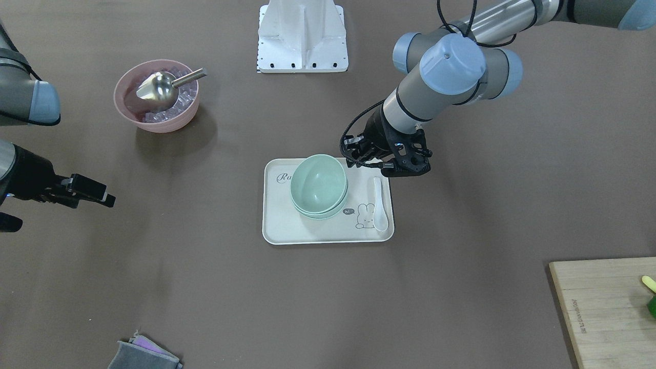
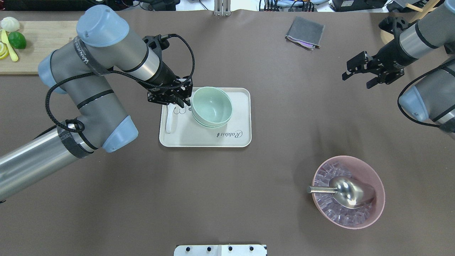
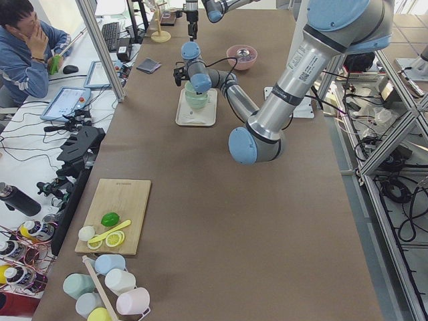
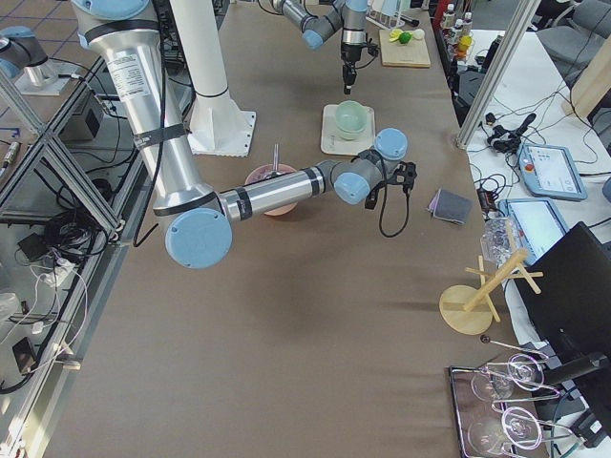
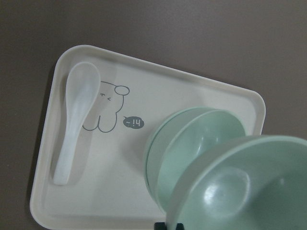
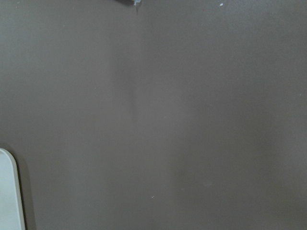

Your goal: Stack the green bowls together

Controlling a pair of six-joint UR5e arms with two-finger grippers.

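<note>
My left gripper (image 2: 185, 101) is shut on the rim of a pale green bowl (image 2: 212, 105) and holds it tilted just over two more green bowls (image 5: 192, 139) that sit nested on the white tray (image 2: 213, 137). In the left wrist view the held bowl (image 5: 244, 187) is close and large, above the nested pair. In the front view the bowls (image 1: 318, 182) overlap, with the left gripper (image 1: 354, 159) at their rim. My right gripper (image 2: 359, 75) is open and empty, hovering far off at the table's right side.
A white spoon (image 2: 169, 122) lies on the tray beside the bowls. A pink bowl (image 2: 377, 177) of ice with a metal scoop (image 2: 350, 192) stands at the near right. A grey cloth (image 2: 305, 32) lies at the far side. A cutting board (image 2: 35, 46) with fruit is at the far left.
</note>
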